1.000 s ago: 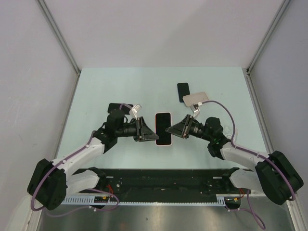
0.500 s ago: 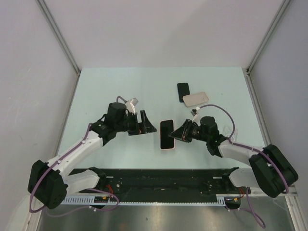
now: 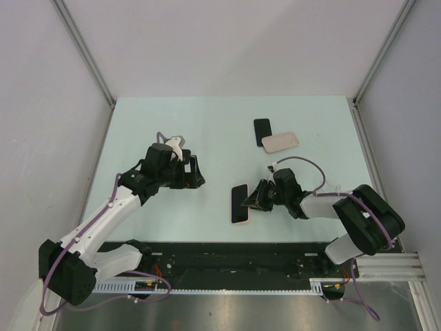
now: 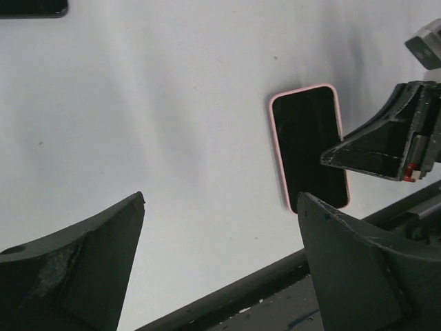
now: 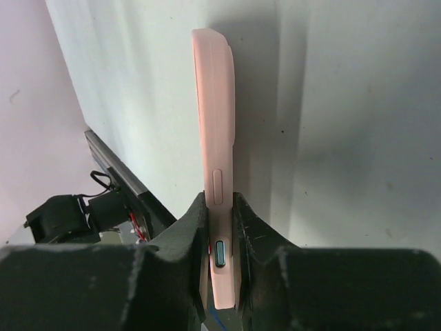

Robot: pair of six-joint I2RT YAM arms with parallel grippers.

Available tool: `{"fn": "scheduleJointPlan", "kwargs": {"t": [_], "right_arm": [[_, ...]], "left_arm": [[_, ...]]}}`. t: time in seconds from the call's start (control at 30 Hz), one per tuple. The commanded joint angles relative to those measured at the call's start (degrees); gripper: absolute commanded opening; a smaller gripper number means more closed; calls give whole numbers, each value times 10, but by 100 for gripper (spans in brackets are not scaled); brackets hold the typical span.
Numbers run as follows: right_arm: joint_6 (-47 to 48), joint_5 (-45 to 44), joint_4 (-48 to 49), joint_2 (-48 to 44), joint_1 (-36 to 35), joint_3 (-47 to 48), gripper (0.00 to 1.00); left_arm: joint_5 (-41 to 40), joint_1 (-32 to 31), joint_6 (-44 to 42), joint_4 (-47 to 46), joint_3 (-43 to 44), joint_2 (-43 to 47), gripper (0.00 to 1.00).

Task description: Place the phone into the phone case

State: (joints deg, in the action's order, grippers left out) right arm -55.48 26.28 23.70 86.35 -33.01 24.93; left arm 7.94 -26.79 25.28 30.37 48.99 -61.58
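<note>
The phone (image 3: 239, 203), black screen up, sits inside the pink phone case (image 5: 215, 131); only a thin pink rim shows around it (image 4: 308, 147). My right gripper (image 3: 255, 199) is shut on the case's right long edge, its fingers (image 5: 260, 241) clamping the case by its side buttons. The cased phone lies low over the table near the front rail. My left gripper (image 3: 195, 172) hangs to the left of it, apart from it, open with nothing between its fingertips (image 4: 222, 200).
A black phone (image 3: 262, 130) and a beige case (image 3: 280, 142) lie at the back right. Another dark flat item (image 4: 31, 7) lies at the top left edge of the left wrist view. The black base rail (image 3: 227, 255) runs along the near edge.
My left gripper opened, let go of the cased phone and drew back to the left. The right gripper carried the phone toward the near edge and slightly right.
</note>
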Motion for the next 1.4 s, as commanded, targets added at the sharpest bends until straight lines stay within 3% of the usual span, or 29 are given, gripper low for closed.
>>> {"fn": "scheduleJointPlan", "kwargs": {"t": [0.0,0.1,0.4,0.53,0.57,0.6,0.7,0.97,1.37], "right_arm": [[-3,-80,-66,-1,-9,29,20],[-11,-119,-109,-23,-7,31,33],[6,-213,-272,-132,15,64,53],[105,-285,-387,-159,46,118,64],[121,-312,-453,-159,69,152,67],[155,-358,-484,-158,83,167,78],[211,-395,-567,-141,146,219,89],[275,-452,-676,-59,250,266,100],[303,-463,-676,8,315,275,100]], "left_arm": [[-53,7,-54,25,22,23,97],[-50,7,-54,25,22,28,99],[-23,9,-54,14,10,49,99],[-23,9,-53,12,8,56,99],[-25,9,-53,13,7,59,99],[-25,9,-53,13,7,62,99],[-18,9,-52,5,0,77,99],[-3,9,-51,1,-4,79,99],[-3,9,-52,0,-6,83,99]]}}
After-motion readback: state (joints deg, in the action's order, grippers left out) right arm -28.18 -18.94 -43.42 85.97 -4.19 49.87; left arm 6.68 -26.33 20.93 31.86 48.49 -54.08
